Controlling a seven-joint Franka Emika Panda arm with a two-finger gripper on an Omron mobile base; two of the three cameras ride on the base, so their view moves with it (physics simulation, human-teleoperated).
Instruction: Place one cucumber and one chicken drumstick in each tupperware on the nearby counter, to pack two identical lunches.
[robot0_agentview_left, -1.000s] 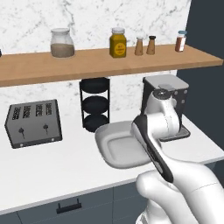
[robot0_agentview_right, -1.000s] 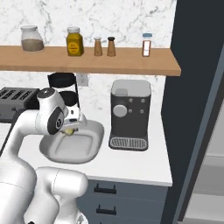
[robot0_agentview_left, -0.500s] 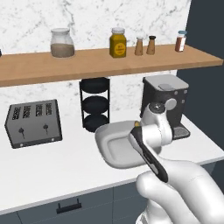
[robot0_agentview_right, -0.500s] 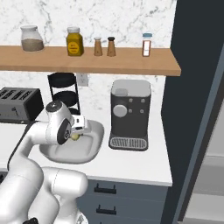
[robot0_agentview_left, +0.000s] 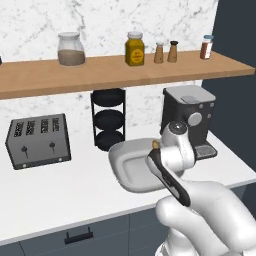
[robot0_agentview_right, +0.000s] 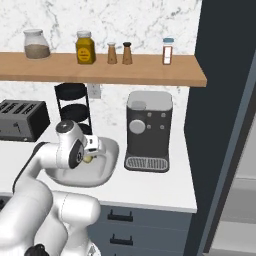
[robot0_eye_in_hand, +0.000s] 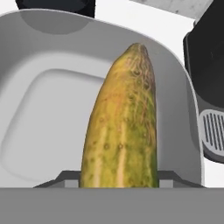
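Observation:
My gripper (robot0_eye_in_hand: 118, 177) is shut on a yellow-green cucumber (robot0_eye_in_hand: 122, 127), which points away from the hand. It hangs just over the right half of a light-grey tupperware (robot0_eye_in_hand: 43, 118). In the left base view the cucumber's tip (robot0_agentview_left: 155, 145) peeks out above my wrist, over the tupperware (robot0_agentview_left: 127, 172) on the white counter (robot0_agentview_left: 75, 195). From the right base view the cucumber (robot0_agentview_right: 89, 159) sits at the hand, above the middle of the tupperware (robot0_agentview_right: 97, 176). The tupperware's floor is bare. The chicken drumstick is out of view.
A dark coffee machine (robot0_agentview_left: 189, 117) stands right beside the tupperware, close to the hand. A black three-tier rack (robot0_agentview_left: 108, 120) is behind it and a toaster (robot0_agentview_left: 37, 140) is at the left. The wooden shelf (robot0_agentview_left: 125, 67) with jars hangs overhead.
The hand has come down and a little to the right with the cucumber, closer over the tupperware. The grip has not changed.

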